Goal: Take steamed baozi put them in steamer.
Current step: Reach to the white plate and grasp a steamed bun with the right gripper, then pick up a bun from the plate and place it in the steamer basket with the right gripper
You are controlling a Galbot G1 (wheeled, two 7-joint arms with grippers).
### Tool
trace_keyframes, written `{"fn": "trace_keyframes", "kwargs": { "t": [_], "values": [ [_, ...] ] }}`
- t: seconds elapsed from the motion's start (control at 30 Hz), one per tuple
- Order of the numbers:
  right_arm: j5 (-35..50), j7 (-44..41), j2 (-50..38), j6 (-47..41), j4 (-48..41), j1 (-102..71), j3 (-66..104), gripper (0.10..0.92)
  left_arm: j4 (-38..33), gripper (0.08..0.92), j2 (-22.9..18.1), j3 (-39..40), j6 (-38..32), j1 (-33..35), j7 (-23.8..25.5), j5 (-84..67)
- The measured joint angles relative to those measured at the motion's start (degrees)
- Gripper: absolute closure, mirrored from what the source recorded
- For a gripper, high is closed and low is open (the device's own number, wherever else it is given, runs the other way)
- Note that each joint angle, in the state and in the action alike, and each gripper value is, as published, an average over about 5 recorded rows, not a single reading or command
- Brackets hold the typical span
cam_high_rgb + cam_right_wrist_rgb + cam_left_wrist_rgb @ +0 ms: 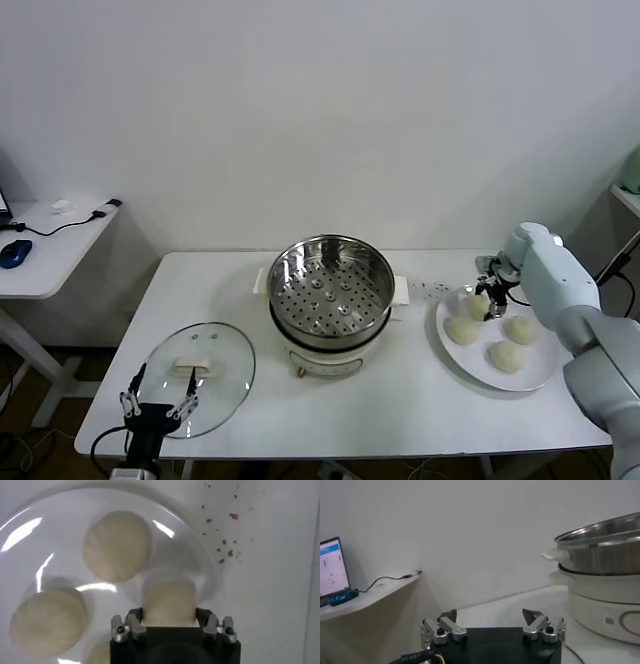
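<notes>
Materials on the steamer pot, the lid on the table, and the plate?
Steamer: polished stainless steel by its mirror sheen, perforated floor. Lid: clear glass, table visible through it, whitish handle. Plate: glossy white, likely ceramic, with bright highlights in the right wrist view.

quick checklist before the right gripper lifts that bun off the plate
1. Right gripper straddles one cream-white round dough bun on the flat white plate: ok.
2. Grip closed on that bun: cannot tell.
3. Neighbouring bun apart from the gripper: ok.
4. Shiny stainless-steel steamer pot uncovered, perforated floor bare: ok.
5. Round glass lid lying on the table beside the pot: ok.
6. Left gripper open, parked over the lid's near edge: ok.
</notes>
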Motion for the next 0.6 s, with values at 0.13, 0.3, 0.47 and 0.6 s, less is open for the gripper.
{"fn": "trace_keyframes", "kwargs": {
  "t": [0.13, 0.3, 0.47, 0.6],
  "values": [
    [0.56, -0.52, -0.22, 0.29, 0.14, 0.36, -0.10, 0.485, 0.03, 0.177, 0.01, -0.01, -0.02, 0.08, -0.01, -0.03],
    [2.95, -1.79, -1.26, 0.69, 1.81, 1.00, -1.88, 0.506, 0.05, 0.177, 0.02, -0.09, -0.08, 0.40, 0.00, -0.04],
    [9.69, -3.83, -3.99, 0.63, 7.08, 3.07, -8.54, 0.512, 0.04, 0.177, 0.06, -0.37, -0.17, 0.74, 0.00, -0.14],
    [16.23, -5.54, -6.20, 1.16, 13.11, 6.77, -16.54, 0.509, -0.02, 0.177, 0.16, -0.57, -0.22, 0.96, 0.00, -0.25]
  ]
}}
